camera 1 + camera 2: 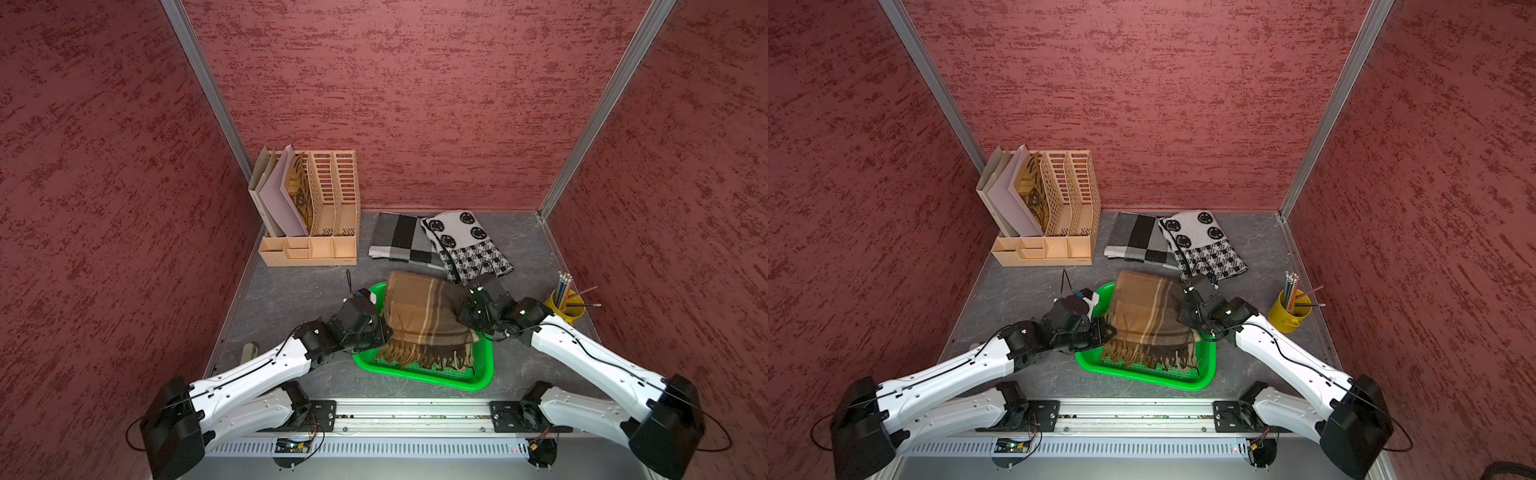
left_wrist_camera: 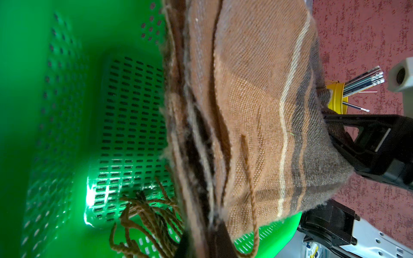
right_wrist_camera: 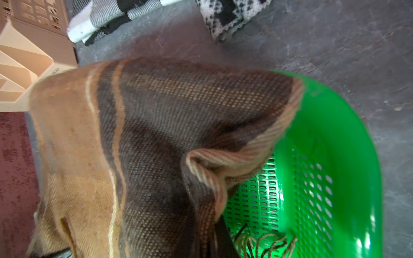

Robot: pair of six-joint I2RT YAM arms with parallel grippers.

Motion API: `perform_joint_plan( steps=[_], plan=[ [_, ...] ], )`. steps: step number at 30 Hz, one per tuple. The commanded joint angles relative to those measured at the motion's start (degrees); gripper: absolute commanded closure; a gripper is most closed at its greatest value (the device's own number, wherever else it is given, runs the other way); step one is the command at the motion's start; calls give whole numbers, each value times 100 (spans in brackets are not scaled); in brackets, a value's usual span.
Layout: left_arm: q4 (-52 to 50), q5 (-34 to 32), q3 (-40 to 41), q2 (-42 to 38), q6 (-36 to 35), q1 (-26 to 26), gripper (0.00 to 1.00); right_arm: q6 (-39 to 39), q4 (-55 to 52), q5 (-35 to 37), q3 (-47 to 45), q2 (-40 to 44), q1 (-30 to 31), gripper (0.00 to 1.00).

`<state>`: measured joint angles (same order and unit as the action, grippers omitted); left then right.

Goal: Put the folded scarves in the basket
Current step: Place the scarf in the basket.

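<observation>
In both top views the brown plaid scarf point(image 1: 419, 311) hangs just below the middle of the frame. It is slung between the left gripper point(image 1: 385, 331) and the right gripper point(image 1: 462, 318), and each is clamped tight on one side edge, I'd say so the fold keeps its shape. It is over the green basket point(image 1: 484, 368), with its fringe trailing on the mesh at the lower end. To my eye it wants lowering, then letting go. The fingertips are buried in cloth, and the left wrist covers the basket's upper left corner.

In the left wrist view the scarf point(image 2: 257, 111) fills the centre. The basket wall point(image 2: 55, 111) is a green blur at the left, too close to be sharp. A dark sliver, probably a finger, shows at the bottom edge.

In the right wrist view the cloth point(image 3: 134, 145) drapes over the left and centre, hiding most of the basket floor, while the rim point(image 3: 348, 138) curves down the right. A tan file organizer point(image 3: 26, 67) is cut off at the upper left.
</observation>
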<state>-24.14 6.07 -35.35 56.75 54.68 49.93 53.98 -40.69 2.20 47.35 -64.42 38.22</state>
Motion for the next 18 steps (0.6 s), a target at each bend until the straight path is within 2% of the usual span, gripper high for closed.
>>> perform_joint_plan(
  steps=[1, 12, 18],
  plan=[
    [-205, -273, 156, -133, 174, 103, 100, -54, 308, 8, -138, -200, 54, 100],
    [-159, -393, 345, -11, 421, 423, 100, 16, 263, 15, -375, -281, 159, 100],
    [-487, -629, 290, 167, 466, 582, 100, 25, 418, -25, -541, -502, 186, 100]
  ],
)
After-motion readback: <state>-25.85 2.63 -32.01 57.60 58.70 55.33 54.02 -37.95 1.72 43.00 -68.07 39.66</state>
